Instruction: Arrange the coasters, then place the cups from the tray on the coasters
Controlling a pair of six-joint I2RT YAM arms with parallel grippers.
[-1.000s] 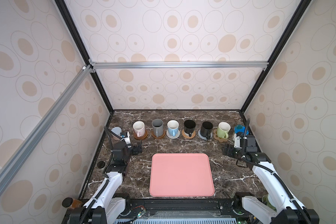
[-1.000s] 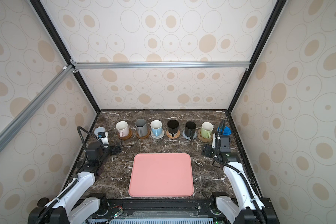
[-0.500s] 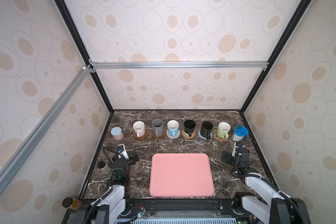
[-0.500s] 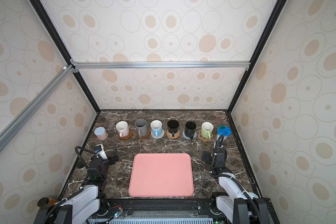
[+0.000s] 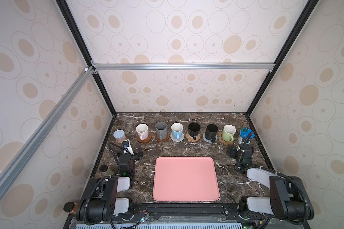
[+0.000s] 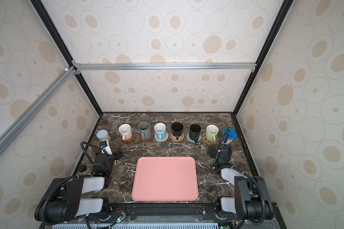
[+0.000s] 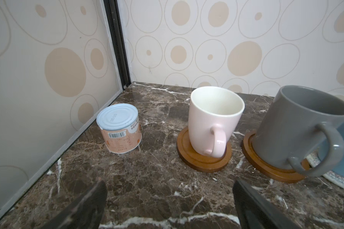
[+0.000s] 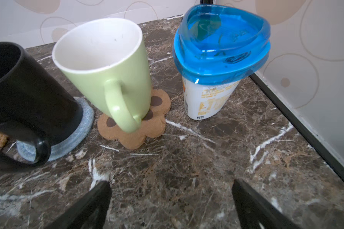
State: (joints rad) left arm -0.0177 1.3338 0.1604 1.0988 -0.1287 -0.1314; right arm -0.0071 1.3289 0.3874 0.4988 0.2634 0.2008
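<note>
Six handled mugs (image 5: pixel 177 129) sit on coasters (image 5: pixel 147 139) across mid-frame, above the bare pink rectangular tray (image 5: pixel 186 178); left gripper (image 7: pixel 169 183) and right gripper (image 8: pixel 171 183) released, empty; light green mug (image 8: pixel 107 65) seems off-centre on brown paw-shaped coaster (image 8: pixel 155 126); a nudge could tip it.

The left arm (image 5: pixel 99 198) and right arm (image 5: pixel 282 190), stretched toward the cups (image 5: pixel 194 129) a second ago, have folded back; their elbows now bulk by the front rail (image 5: pixel 187 208); the left gripper (image 7: pixel 169 188) and right gripper (image 8: pixel 171 187) sit slightly further back.
</note>
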